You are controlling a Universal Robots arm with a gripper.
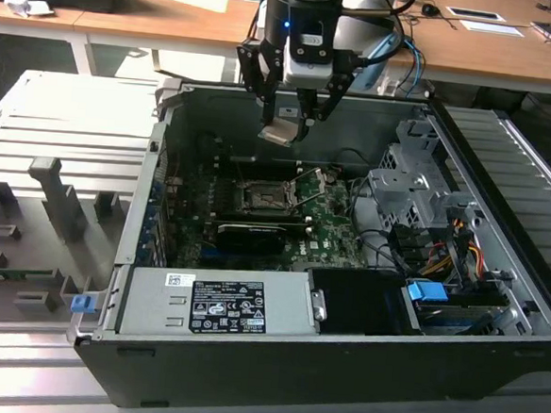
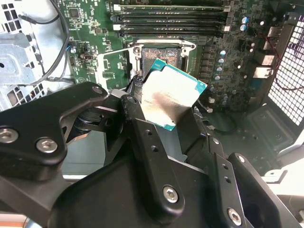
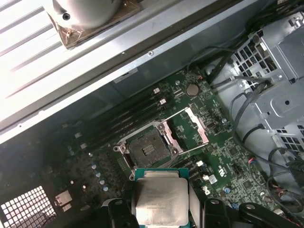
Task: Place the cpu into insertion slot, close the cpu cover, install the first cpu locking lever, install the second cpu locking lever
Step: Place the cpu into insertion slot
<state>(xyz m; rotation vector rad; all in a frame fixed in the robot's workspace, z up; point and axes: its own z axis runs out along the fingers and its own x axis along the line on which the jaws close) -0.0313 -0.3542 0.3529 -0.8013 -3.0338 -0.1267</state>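
The gripper was clamped on the cpu by its edges, hanging high over the open case, apart from the green board, presumably so the chip could be lined up over the insertion slot below. The cpu cover lay swung open beside the slot (leaving the socket bare to receive it).

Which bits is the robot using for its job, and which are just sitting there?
For the job: gripper holding the cpu; insertion slot; cpu cover, open.
Just there: grey labelled box; memory slots; metal cage.
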